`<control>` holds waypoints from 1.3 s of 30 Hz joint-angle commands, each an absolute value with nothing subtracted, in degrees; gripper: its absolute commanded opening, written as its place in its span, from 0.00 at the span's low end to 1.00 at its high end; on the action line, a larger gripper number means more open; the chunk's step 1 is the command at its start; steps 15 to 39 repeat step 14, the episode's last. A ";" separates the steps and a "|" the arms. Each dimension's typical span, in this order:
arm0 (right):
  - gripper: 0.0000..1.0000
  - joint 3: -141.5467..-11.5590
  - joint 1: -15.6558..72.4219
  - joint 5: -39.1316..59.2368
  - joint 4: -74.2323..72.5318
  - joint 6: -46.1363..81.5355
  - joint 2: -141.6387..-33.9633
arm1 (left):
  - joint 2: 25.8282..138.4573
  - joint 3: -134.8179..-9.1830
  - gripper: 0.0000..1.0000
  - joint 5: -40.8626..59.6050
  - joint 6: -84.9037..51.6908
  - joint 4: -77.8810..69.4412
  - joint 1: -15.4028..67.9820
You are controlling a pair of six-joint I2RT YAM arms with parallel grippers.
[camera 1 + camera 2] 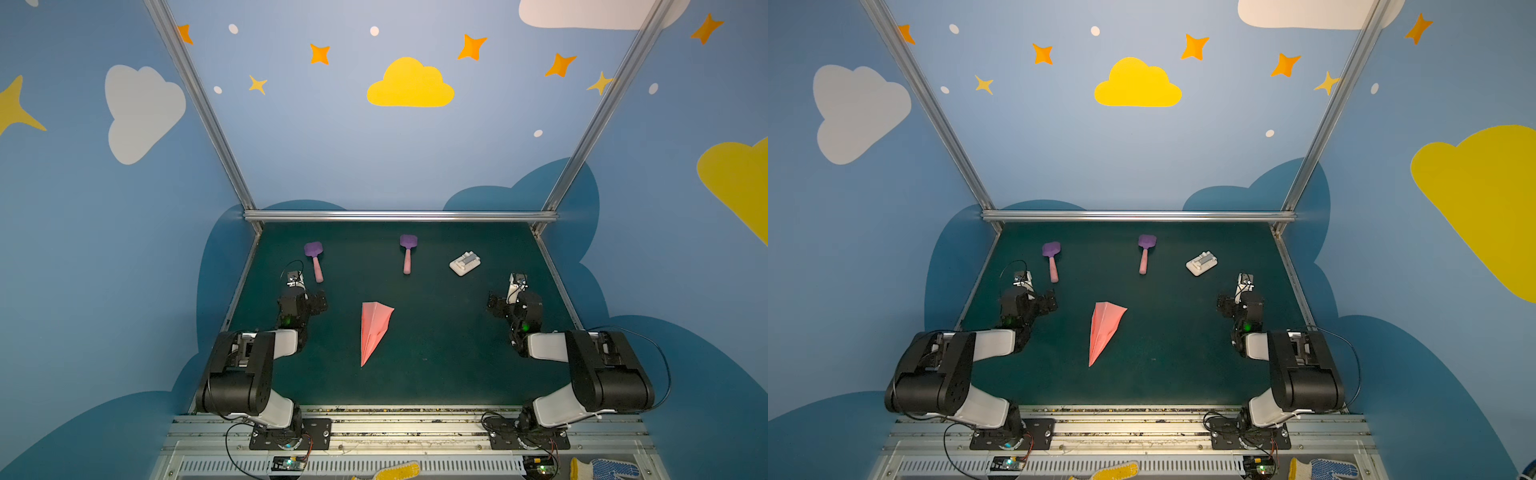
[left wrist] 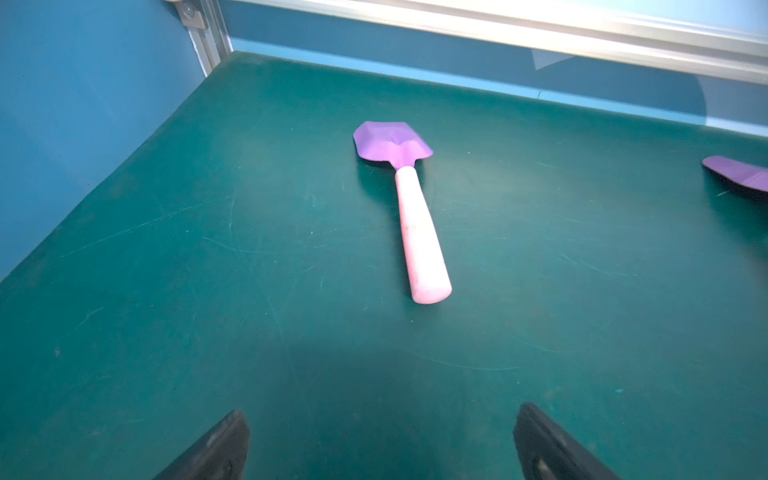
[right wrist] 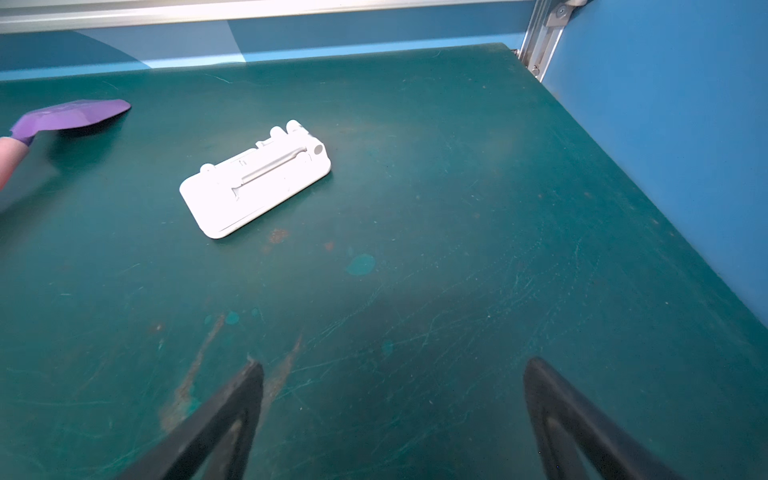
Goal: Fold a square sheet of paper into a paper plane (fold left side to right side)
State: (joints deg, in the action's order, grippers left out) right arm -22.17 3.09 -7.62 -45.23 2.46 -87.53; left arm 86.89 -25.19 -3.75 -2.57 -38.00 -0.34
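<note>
Paper plane [image 1: 375,332] likely light, flimsy, crush-prone; you should pinch folded spine gently. Left gripper [image 2: 381,413] spread, empty; right gripper [image 3: 395,363] likewise.

High over the near edge in both top views, looking down and forward across the whole bench [image 1: 449,357] to the back wall [image 1: 353,166]. Low and close over it in each wrist view, facing that wall, sharing the middle spatula [image 2: 737,174].
</note>
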 commanded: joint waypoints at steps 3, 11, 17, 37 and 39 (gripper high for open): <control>0.96 -23.03 3.28 -6.97 -45.76 1.58 -86.51 | 87.39 -26.04 1.00 -2.20 -1.92 -38.58 -0.70; 0.96 -23.80 3.43 -6.62 -44.72 1.32 -86.95 | 87.12 -25.79 1.00 -2.19 -1.79 -38.87 -0.70; 0.96 -21.83 3.58 -8.81 -47.66 1.85 -85.77 | 86.60 -25.42 1.00 -2.07 -1.24 -38.98 -0.70; 0.96 -21.83 3.58 -8.81 -47.66 1.85 -85.77 | 86.60 -25.42 1.00 -2.07 -1.24 -38.98 -0.70; 0.96 -21.83 3.58 -8.81 -47.66 1.85 -85.77 | 86.60 -25.42 1.00 -2.07 -1.24 -38.98 -0.70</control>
